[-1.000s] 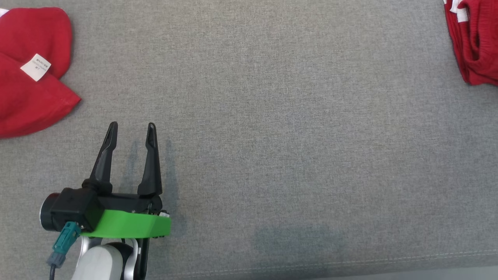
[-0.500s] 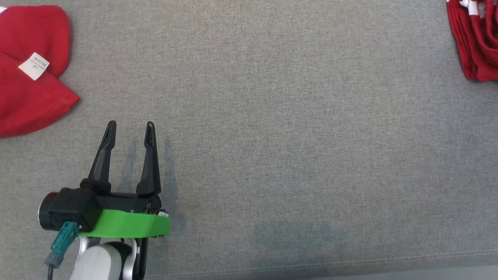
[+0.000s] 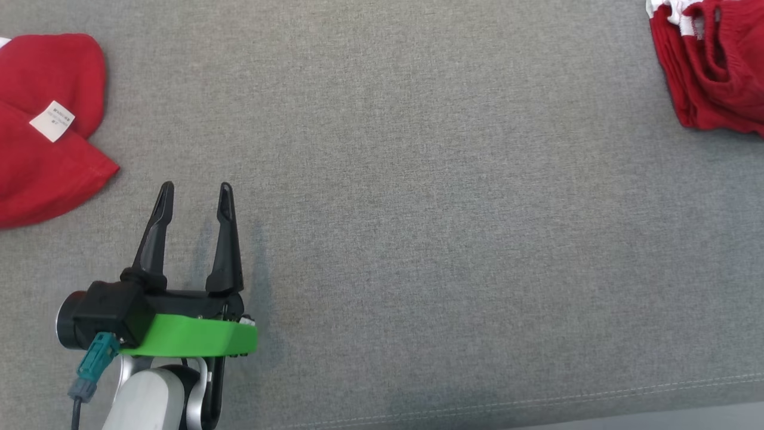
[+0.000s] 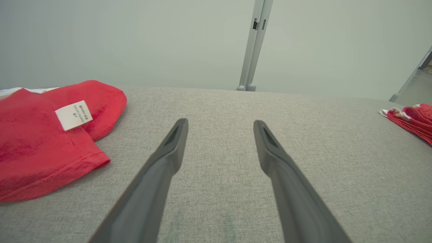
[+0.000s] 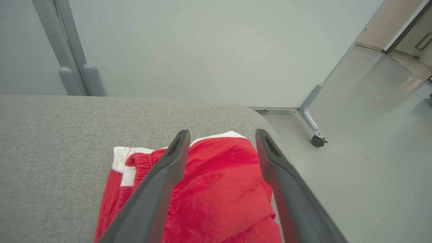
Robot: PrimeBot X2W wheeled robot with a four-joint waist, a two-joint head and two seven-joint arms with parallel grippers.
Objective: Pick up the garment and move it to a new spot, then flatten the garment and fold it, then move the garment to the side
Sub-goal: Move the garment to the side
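Observation:
The garment [image 3: 710, 77] is a folded red piece with white trim, lying at the far right of the grey fabric surface [image 3: 418, 179]. In the right wrist view my right gripper [image 5: 222, 132] hovers just over the garment [image 5: 216, 195], fingers wide apart and open, holding nothing. The garment [image 4: 411, 118] also shows at the right edge of the left wrist view. My left gripper [image 3: 197, 188] rests open and empty at the lower left, well away from it, its fingers [image 4: 168, 162] pointing across bare fabric.
Another red garment [image 3: 48, 167] with a white label [image 3: 52, 121] lies at the far left. The surface's rounded right corner ends just past the folded garment, with floor [image 5: 354, 168] and a castor leg [image 5: 317, 140] beyond. Pale wall panels stand behind.
The head camera has shifted, so both red garments sit lower and further left in the picture. The folded garment's outline at the right has changed a little. My left gripper has stayed put.

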